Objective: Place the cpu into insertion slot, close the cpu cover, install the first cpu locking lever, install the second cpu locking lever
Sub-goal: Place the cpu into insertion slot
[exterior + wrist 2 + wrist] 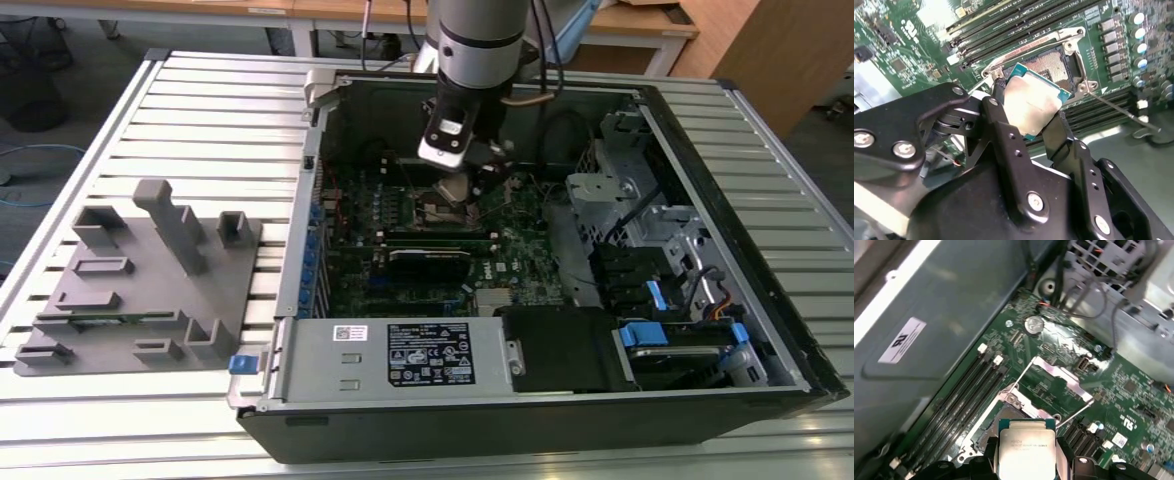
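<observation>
In both wrist views my gripper [1029, 106] [1026, 462] is shut on the cpu [1034, 100] [1026, 445], a flat silver-topped square chip held by two opposite edges between the black fingers [999, 120]. The chip hangs tilted just above and beside the insertion slot [1053, 62] [1013, 412], whose pin field lies bare inside its metal rim. The cpu cover [1061, 377] stands raised on the far side of the socket. A thin wire lever [1119, 107] sticks out loose. In the exterior view the gripper [461, 188] reaches into the open computer case over the motherboard.
Long black memory slots [1004, 20] run beside the socket. The case wall [944, 315] rises close by, and a drive cage with cables [667, 250] is at the exterior view's right. A power supply [400, 355] sits in front. A grey fixture [134, 270] lies on the table.
</observation>
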You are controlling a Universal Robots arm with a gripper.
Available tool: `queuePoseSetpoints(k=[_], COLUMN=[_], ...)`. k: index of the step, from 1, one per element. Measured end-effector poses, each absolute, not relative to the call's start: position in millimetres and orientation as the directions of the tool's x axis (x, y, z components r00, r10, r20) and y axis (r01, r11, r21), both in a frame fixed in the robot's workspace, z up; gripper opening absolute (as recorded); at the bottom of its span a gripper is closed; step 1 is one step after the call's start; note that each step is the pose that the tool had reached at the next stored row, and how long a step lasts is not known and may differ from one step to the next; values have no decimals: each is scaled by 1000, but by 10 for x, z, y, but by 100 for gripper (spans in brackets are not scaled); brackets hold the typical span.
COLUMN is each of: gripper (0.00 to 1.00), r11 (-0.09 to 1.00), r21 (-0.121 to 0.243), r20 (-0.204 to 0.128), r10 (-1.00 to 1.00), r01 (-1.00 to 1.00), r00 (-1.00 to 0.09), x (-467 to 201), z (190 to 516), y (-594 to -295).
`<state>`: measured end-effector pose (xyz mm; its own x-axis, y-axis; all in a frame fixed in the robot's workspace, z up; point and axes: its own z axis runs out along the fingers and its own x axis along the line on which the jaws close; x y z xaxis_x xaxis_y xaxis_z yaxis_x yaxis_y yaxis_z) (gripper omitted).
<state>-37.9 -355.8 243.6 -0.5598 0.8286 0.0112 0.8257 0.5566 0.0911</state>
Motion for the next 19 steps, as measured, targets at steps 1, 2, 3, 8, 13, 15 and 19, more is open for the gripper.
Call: queuePoseSetpoints(k=[1, 2, 3, 8, 13, 15, 19], gripper=[54, 54, 54, 54, 54, 54, 54], r11=[543, 530, 517, 455, 434, 434, 398], r21=[91, 91, 91, 91, 91, 91, 91], r20=[11, 11, 11, 11, 11, 11, 11], r10=[837, 846, 854, 889, 899, 900, 916], r01=[834, 843, 851, 886, 896, 896, 913], r00=[-547, -533, -520, -458, -437, -437, -401], x=[-379, -379, -379, -379, -379, -379, -379], z=[2436, 2435, 2435, 2433, 2433, 2433, 2431], y=[-3558, -3558, -3558, -3558, -3556, -3556, -3556])
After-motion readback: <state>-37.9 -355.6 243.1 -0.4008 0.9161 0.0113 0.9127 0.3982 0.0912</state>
